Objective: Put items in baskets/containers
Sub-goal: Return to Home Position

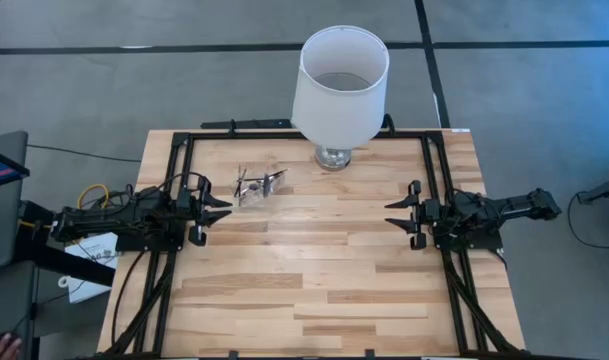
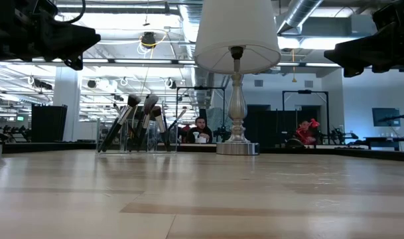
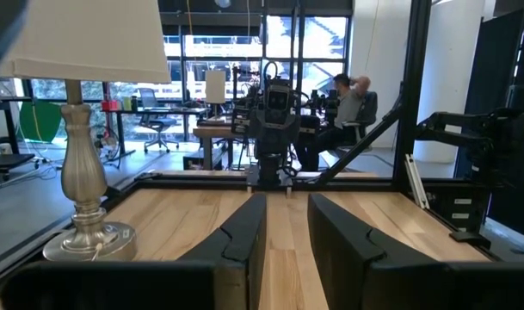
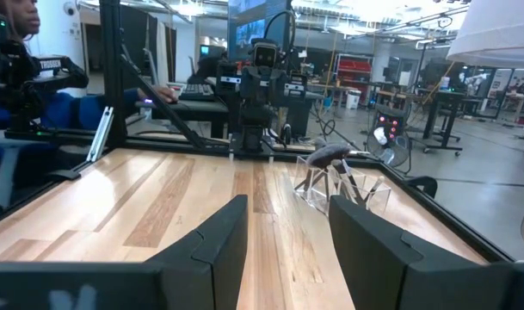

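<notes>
Several dark-handled makeup brushes (image 2: 138,119) stand slanted, bristle ends up, inside a small clear container (image 1: 258,186) that rests on the table left of centre; the right wrist view shows the container (image 4: 341,182) too. My left gripper (image 1: 222,210) hovers mostly shut just left of the container, above the table, with nothing between its fingers (image 3: 244,237). My right gripper (image 1: 394,214) hovers open at the table's right side, facing the left arm, also with nothing in it.
A lamp with a large white shade (image 1: 341,85) and a silver metal base (image 1: 333,157) stands at the far middle of the table. A black frame (image 1: 179,150) borders the wooden top. People sit at desks beyond the table.
</notes>
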